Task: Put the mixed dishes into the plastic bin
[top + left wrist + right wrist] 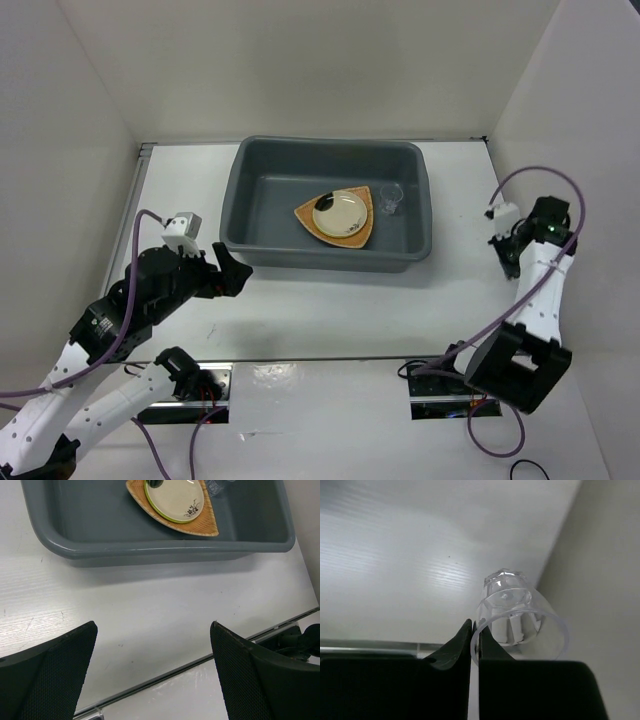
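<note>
- Nearest, at the lower left of the top view, the left hand (236, 272) hangs over the white surface (330, 315), just short of the bin's near wall. Its fingers (60, 670) are spread wide, with nothing between them.
- Over at the right edge of the same view, the right hand (507, 252) sits close to the side wall, well apart from the bin.
- Seen from its wrist camera, the right hand's two fingertips (452, 647) are pressed almost together, pinching the thin wall of the held clear cup (512, 600) at its rim. The cup lies tilted, its mouth toward the camera and its base pointing away over the surface.
- Farther back, in the upper middle of the top view, stands the dark grey plastic bin (330, 262).
- Inside it, toward its right half, lies the tan wooden plate (305, 216).
- On that plate rests the lime-green plate (148, 501), of which only a thin rim shows.
- The cream plate (342, 214) with dark marks sits on top of the green one.
- Just right of the stack, the other clear cup (390, 197) stands on the bin floor near the right wall.
</note>
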### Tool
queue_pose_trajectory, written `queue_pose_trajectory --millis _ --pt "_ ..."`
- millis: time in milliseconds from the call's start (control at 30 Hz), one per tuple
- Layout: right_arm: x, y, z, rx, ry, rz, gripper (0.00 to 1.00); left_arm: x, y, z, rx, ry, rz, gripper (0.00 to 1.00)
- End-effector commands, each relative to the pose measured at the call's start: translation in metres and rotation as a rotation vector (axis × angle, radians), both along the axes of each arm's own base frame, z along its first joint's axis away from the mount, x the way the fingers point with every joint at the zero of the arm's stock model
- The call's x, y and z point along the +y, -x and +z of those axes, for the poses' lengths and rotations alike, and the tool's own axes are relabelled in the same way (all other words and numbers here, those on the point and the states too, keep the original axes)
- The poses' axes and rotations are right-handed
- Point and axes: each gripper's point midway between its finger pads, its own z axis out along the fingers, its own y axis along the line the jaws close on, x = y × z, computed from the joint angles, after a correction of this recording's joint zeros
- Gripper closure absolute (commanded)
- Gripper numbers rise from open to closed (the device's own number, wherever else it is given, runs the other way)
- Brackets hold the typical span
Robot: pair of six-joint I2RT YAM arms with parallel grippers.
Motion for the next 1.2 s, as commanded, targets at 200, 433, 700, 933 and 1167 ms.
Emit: queue_pose_trajectory --millis 200,433,700,933,1167 --pt "0.12 -0.037 0.196 -0.41 -0.071 0.339 0.99 0.0 -0.004 0.009 -0.031 0.032 0.021 0.0" --pt "0.215 -0.069 0.169 -0.266 -0.199 0.598 0.98 0.003 -0.002 0.013 -0.052 0.043 0.029 0.0" --pt "0.245 -0.123 0.127 -0.124 -0.255 0.648 0.98 0.004 -0.003 0.01 -0.047 0.034 0.038 0.0" --pt "0.259 -0.142 0.067 -0.068 -0.231 0.64 0.97 0.004 -0.003 0.01 -0.047 0.034 0.038 0.0" --pt "0.286 -0.15 0.018 -0.023 -0.174 0.658 0.96 0.004 -0.003 0.01 -0.043 0.042 0.041 0.0"
